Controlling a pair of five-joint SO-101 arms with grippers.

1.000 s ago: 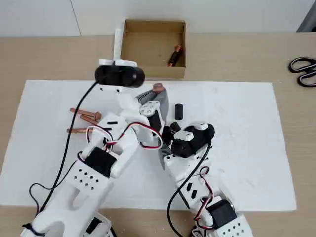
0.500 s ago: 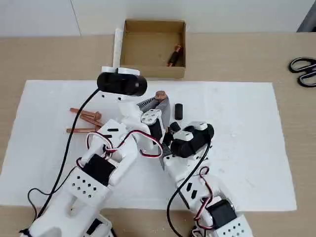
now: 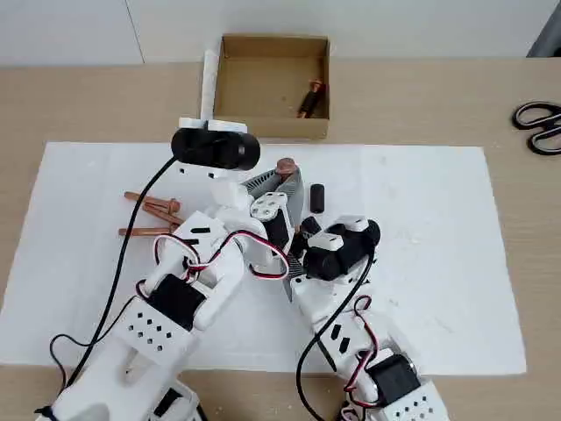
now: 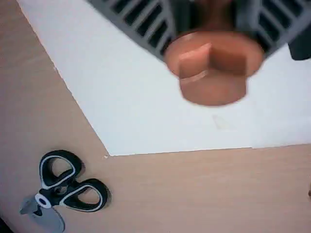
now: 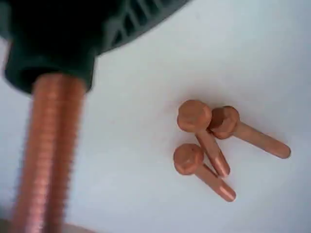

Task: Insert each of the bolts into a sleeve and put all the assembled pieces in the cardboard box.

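My left gripper [image 3: 282, 182] is shut on a copper bolt [image 3: 285, 167] just below its hex head [image 4: 211, 68], near the mat's middle. The bolt's threaded shank [image 5: 46, 160] runs through a black sleeve [image 5: 48, 53], and my right gripper [image 3: 296, 241] is shut on that sleeve right beside the left one. Three loose bolts [image 3: 149, 212] lie on the mat's left side, also seen in the right wrist view [image 5: 206, 141]. One loose sleeve [image 3: 316, 197] lies just right of the grippers. The cardboard box [image 3: 230, 83] at the back holds an assembled piece [image 3: 310, 98].
A white mat [image 3: 421, 228] covers the middle of the wooden table. Black-handled scissors [image 3: 536, 125] lie at the far right edge, and show in the left wrist view [image 4: 63, 187]. A white strip [image 3: 209, 83] stands against the box's left wall.
My left gripper has shifted slightly toward the right gripper, bringing the bolt head nearer to it. The right arm has barely moved.
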